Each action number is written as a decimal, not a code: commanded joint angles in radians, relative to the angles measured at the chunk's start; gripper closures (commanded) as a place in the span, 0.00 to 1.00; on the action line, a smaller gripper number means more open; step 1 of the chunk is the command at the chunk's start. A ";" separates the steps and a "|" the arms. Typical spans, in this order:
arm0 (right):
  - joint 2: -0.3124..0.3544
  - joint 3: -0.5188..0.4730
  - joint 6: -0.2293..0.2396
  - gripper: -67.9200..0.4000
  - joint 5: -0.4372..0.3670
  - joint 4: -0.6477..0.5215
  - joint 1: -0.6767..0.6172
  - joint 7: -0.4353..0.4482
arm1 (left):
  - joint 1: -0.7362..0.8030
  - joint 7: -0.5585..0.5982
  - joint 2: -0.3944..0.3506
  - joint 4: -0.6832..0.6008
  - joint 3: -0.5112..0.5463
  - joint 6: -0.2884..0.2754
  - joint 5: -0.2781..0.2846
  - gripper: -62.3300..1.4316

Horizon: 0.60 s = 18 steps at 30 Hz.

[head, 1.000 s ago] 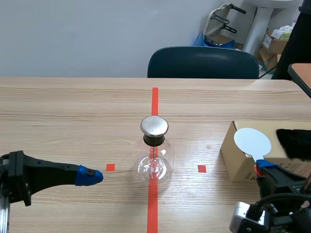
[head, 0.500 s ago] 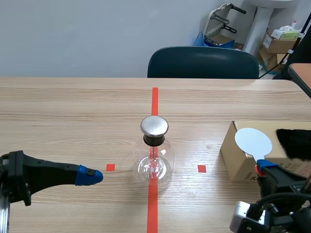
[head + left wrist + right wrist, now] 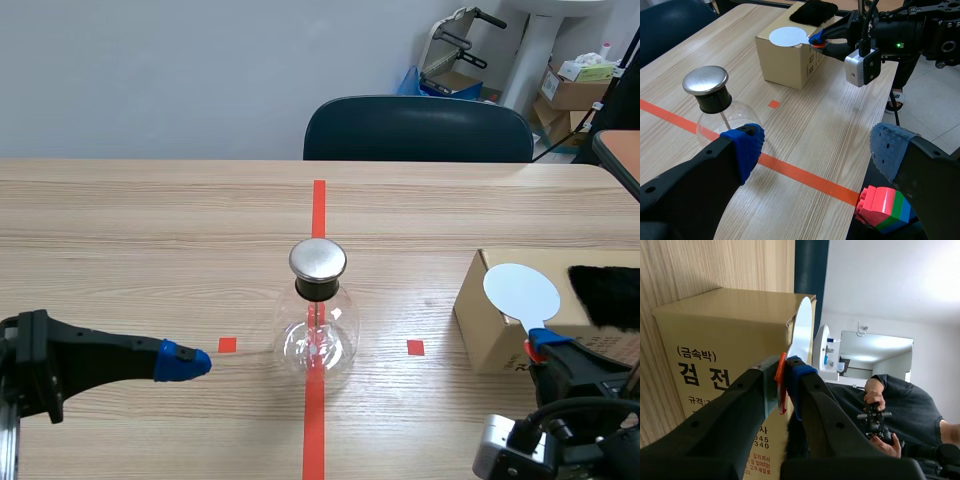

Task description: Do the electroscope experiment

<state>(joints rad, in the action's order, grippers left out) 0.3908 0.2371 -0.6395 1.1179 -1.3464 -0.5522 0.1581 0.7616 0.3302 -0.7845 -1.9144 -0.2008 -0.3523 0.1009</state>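
The electroscope [image 3: 317, 318] is a clear glass flask with a black neck and a round metal cap [image 3: 318, 259], standing on the red centre line; it shows in the left wrist view as the flask [image 3: 715, 115] just ahead of my left finger. My left gripper [image 3: 190, 364] stands open above the table, left of the flask. My right gripper [image 3: 541, 345] is shut on the orange handle [image 3: 780, 382] of a white disc paddle [image 3: 520, 292], whose disc [image 3: 801, 332] lies over the edge of the cardboard box [image 3: 500, 330]. A black fur pad [image 3: 604, 294] rests on the box.
A dark blue chair [image 3: 418, 128] stands behind the table's far edge. Boxes and a folded cart [image 3: 460, 50] sit in the back right corner. Coloured toy bricks [image 3: 884, 207] lie below the table edge in the left wrist view. A person's hands [image 3: 874, 396] show far behind the box.
The white disc paddle has shifted very slightly to the right on the box edge. The left arm and the flask have not moved.
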 commanded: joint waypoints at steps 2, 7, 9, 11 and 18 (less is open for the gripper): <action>0.014 -0.010 -0.027 0.98 -0.003 -0.037 0.001 -0.003 | 0.000 0.013 0.005 -0.011 -0.001 -0.001 0.006 0.26; 0.014 -0.008 -0.026 0.98 -0.003 -0.139 0.001 -0.035 | 0.000 0.013 0.005 -0.011 -0.001 -0.001 0.006 0.26; 0.014 -0.006 -0.026 0.98 0.000 -0.182 0.002 -0.050 | 0.000 0.013 0.005 -0.011 -0.001 -0.001 0.006 0.26; 0.013 -0.003 -0.025 0.98 0.027 -0.214 0.004 -0.070 | 0.000 0.012 0.005 -0.011 -0.001 -0.001 0.006 0.26; -0.016 0.084 -0.024 0.98 0.127 -0.224 0.065 -0.199 | -0.001 0.010 0.005 -0.011 -0.001 0.019 0.006 0.26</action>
<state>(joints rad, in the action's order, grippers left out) 0.3840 0.3210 -0.6506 1.2404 -1.5745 -0.5072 -0.0322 0.7616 0.3256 -0.7845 -1.9144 -0.2008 -0.3397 0.1005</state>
